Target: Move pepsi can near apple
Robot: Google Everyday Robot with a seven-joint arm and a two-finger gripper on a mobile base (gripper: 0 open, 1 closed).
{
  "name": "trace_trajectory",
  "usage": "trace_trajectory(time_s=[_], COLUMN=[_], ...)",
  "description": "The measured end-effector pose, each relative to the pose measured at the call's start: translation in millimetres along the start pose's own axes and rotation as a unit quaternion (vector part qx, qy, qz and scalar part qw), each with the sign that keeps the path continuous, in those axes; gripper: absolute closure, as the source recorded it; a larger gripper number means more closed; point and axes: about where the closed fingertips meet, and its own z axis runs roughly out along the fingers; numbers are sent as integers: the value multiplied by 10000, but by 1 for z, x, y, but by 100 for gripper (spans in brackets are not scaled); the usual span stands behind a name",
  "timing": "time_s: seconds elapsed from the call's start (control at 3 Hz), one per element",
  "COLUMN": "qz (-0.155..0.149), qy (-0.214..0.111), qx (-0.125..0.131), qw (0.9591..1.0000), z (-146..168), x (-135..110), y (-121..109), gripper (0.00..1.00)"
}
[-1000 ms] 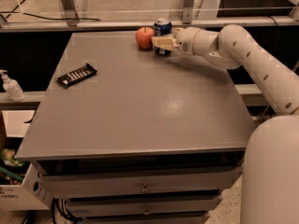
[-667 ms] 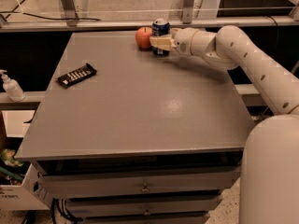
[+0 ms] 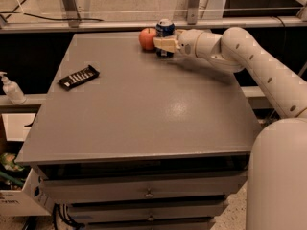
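Dark blue with a silver top, the pepsi can (image 3: 165, 28) stands upright at the far edge of the grey counter (image 3: 144, 114), just beside the red apple (image 3: 147, 38). The white arm reaches in from the right, and the gripper (image 3: 165, 44) is opening its jaws at the can's middle. A flat black bar (image 3: 78, 77) lies well apart from them.
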Motion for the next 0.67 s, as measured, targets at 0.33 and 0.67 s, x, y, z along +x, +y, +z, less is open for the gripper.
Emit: trace_trajectory(time_s=[0.33,0.67], qz=[-9,-18], qy=[12,18], qx=[8,8], qw=[10000,10000], z=[0,-1], x=[1,1], y=[0,0], gripper=[12,0])
